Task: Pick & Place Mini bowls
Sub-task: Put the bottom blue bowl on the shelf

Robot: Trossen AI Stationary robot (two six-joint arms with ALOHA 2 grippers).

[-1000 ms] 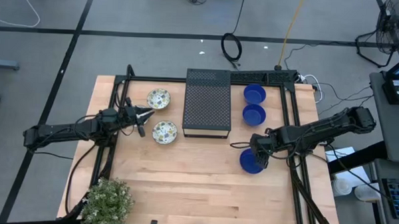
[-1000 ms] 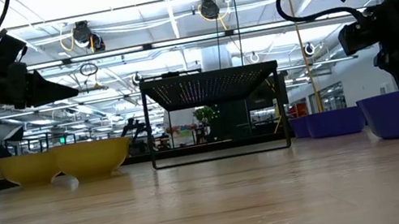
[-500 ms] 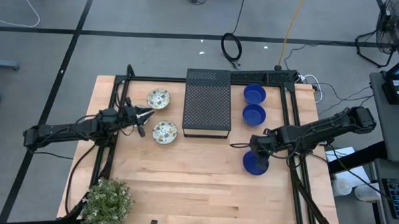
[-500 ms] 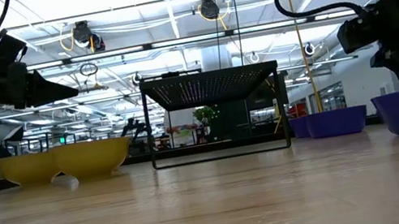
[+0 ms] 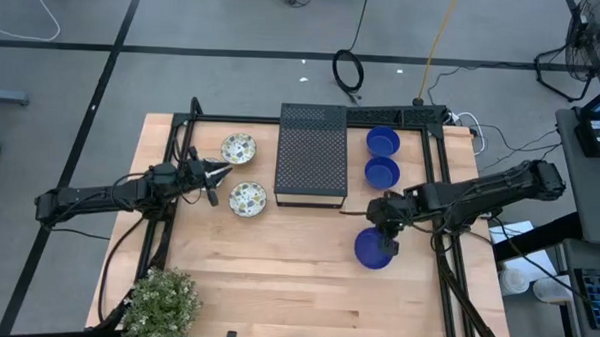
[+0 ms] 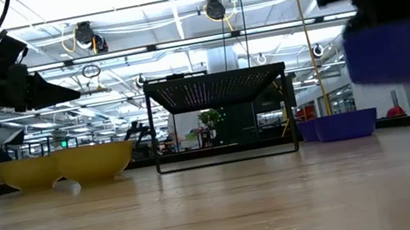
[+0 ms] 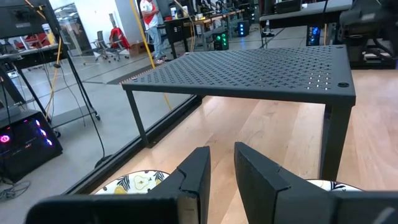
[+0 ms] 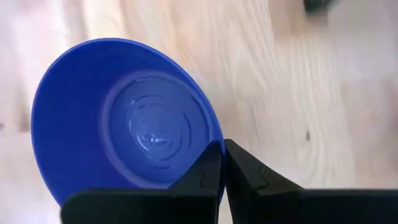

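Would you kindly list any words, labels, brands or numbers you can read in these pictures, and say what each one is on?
None can be read.
Blue bowl in the right gripper: only moulded rings, no lettering.
Black perforated box: no label visible.
Patterned bowls: floral decoration only.
Screens and signs in the room behind the table: too small to read.

We see the right arm reaching in from the counter's right edge, its forearm angled toward the centre. The right hand (image 5: 386, 224) is raised clear of the counter, its fingers (image 8: 208, 171) pinched together on the rim of a blue bowl (image 8: 124, 124). The left arm stretches low from the left side. The left hand (image 5: 215, 176) hangs above the counter, fingers (image 7: 196, 174) narrowly parted and gripping nothing.
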